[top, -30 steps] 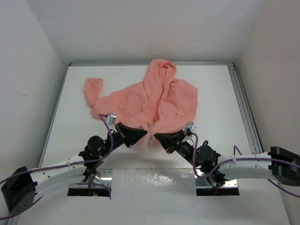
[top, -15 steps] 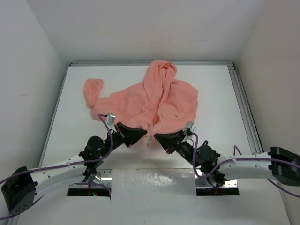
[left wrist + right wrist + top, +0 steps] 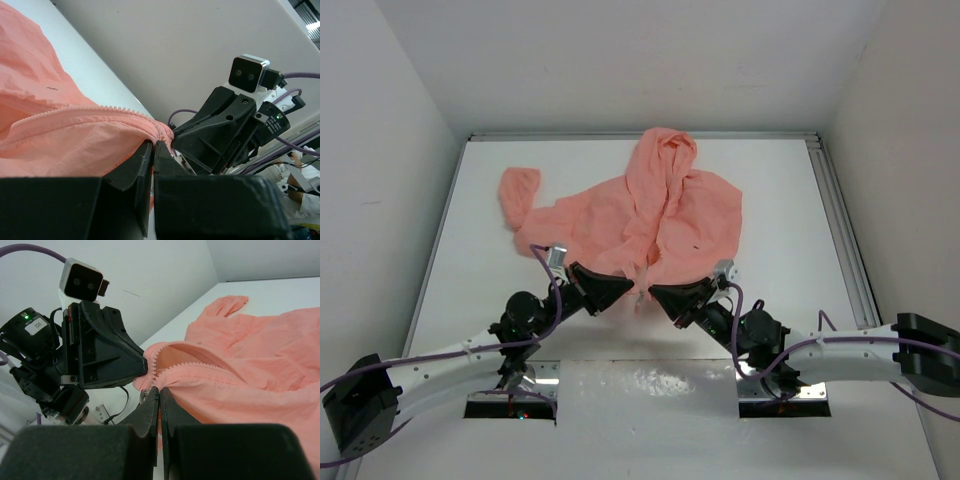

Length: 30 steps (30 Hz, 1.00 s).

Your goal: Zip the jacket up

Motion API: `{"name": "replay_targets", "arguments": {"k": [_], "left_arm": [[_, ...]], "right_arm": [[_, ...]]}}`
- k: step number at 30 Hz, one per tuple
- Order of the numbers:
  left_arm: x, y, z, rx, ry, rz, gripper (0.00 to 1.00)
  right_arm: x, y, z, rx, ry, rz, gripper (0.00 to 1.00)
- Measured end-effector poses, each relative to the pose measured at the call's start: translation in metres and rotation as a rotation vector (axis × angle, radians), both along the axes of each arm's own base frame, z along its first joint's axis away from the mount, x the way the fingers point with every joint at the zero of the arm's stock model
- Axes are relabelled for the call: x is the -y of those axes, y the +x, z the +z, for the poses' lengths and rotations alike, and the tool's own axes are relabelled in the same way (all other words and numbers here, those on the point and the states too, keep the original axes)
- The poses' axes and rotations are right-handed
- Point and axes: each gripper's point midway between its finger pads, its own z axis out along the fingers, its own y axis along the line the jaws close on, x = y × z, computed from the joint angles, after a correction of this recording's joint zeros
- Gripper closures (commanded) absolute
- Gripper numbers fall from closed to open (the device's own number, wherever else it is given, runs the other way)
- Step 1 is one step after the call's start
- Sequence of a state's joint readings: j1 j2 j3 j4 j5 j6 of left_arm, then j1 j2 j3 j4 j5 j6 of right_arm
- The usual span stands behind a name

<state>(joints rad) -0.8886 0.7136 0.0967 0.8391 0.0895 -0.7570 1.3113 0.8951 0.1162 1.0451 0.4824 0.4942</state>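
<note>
The salmon-pink hooded jacket (image 3: 650, 215) lies spread on the white table, hood at the far side, one sleeve out to the left. Its front is open, with both rows of zipper teeth (image 3: 200, 367) showing. My left gripper (image 3: 628, 288) is shut on the jacket's bottom hem at one side of the zipper; the hem shows in the left wrist view (image 3: 160, 131). My right gripper (image 3: 656, 292) is shut on the hem just opposite, next to a small metal zipper piece (image 3: 144, 396). The two grippers nearly touch, tip to tip.
A metal rail (image 3: 840, 220) runs along the table's right edge. Grey walls close in the far side and both sides. A tiny dark mark (image 3: 696, 243) sits on the jacket's right front panel.
Both grippers and the pinched hem have stayed in the same place. Their grip has not changed.
</note>
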Motion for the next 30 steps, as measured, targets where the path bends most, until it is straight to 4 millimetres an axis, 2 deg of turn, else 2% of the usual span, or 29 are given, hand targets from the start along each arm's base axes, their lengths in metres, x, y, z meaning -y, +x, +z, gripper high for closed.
{"name": "replay_targets", "arguments": {"k": [19,25,30], "left_arm": [[-0.0006,-0.0046,0.0027,-0.003,-0.033,-0.020,1.00],[-0.0046,-0.0008,-0.0030,-0.020,-0.034,0.010,1.00],[-0.0097,0.0031,0.0013,-0.016,-0.053,0.045,1.00]], "right_arm": [[-0.0022,0.0006,-0.0007,-0.003,0.007,0.000,1.00],[-0.0060,0.0014,-0.0072,-0.034,0.009,0.002,1.00],[-0.0061,0.0057,-0.0091,-0.060,0.028,-0.023,1.00]]}}
